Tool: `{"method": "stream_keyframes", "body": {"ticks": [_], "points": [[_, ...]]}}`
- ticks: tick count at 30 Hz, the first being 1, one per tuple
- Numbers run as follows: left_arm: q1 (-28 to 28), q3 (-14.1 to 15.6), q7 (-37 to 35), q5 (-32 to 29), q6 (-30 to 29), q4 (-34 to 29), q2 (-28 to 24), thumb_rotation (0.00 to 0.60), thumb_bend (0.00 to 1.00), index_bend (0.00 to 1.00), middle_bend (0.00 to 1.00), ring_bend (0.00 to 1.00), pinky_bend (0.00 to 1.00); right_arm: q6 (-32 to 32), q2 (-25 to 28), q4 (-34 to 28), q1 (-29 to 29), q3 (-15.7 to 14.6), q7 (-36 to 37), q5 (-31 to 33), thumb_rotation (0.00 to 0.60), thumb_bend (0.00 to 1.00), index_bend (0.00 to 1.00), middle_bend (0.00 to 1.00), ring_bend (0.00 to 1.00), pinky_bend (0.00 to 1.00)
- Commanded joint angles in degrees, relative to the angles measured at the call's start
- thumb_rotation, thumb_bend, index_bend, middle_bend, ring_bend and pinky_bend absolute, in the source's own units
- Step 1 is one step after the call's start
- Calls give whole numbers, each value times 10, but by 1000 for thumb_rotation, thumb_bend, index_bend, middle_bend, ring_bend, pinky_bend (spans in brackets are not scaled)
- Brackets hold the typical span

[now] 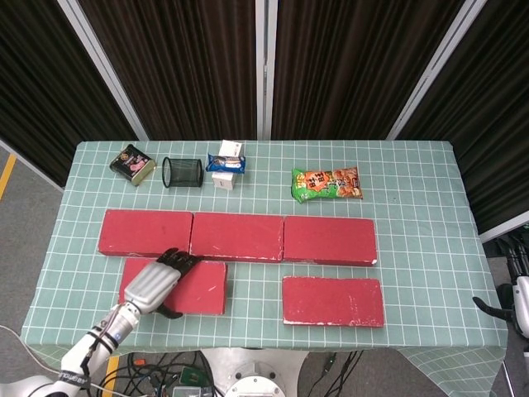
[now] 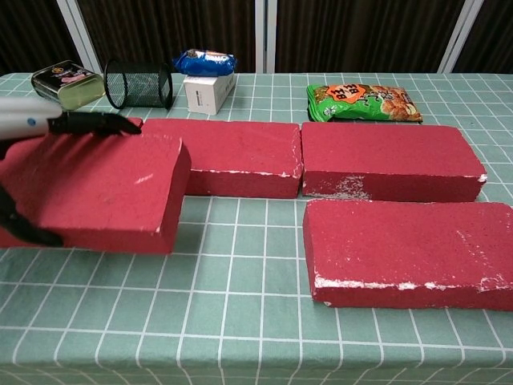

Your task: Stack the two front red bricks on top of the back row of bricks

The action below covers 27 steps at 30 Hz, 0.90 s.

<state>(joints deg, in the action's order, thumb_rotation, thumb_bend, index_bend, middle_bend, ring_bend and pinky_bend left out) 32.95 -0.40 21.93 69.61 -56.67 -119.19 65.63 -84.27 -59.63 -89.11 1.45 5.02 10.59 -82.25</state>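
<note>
Red front-left brick (image 1: pixel 186 287) is in the left hand (image 1: pixel 157 284): fingers lie over the brick's top face reaching toward its far edge, thumb hooks the near side, so it looks clamped across the brick's width. In the chest view the brick (image 2: pixel 96 188) seems lifted and tilted a bit, its near edge off the cloth, though I can't tell exact clearance. It sits just near of the back row (image 1: pixel 240 236), which is 3 bricks laid end to end, left one (image 1: pixel 145 232) partly behind the held brick. Second front brick (image 1: pixel 333 301) lies flat on the table (image 1: pixel 421 248) at near right, untouched, just near of the back row's right brick (image 1: pixel 329 241). Right hand (image 1: pixel 521 306) is barely visible at the far right edge; its fingers are spread open. Advice for this step: raise until the brick's underside clears the row's top, keep it level, then carry it away from the robot and set it square over the left and middle back bricks, long edges aligned. Grip is around the middle of the brick's length; go slow. Release only once fully seated. Keep short of the mesh cup (image 1: pixel 183 172) and tin (image 1: pixel 133 164) behind the row.
</note>
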Motion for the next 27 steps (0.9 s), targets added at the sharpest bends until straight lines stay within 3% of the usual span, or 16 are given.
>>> {"method": "stream_keyframes", "body": {"ticks": [1, 10, 27], "points": [[31, -44, -54, -10, 26, 25, -15, 600, 55, 44, 144, 83, 0, 0, 0, 0, 0, 0, -2, 0, 600, 14, 0, 0, 0, 0], [90, -100, -150, -46, 105, 130, -12, 600, 55, 53, 144, 83, 0, -11, 13, -16, -4, 2, -10, -1, 600, 14, 0, 0, 0, 0], [165, -108, -226, -74, 227, 282, 41, 600, 56, 53, 144, 83, 0, -3, 19, -27, 0, 4, -19, 5, 600, 12, 0, 0, 0, 0]]}}
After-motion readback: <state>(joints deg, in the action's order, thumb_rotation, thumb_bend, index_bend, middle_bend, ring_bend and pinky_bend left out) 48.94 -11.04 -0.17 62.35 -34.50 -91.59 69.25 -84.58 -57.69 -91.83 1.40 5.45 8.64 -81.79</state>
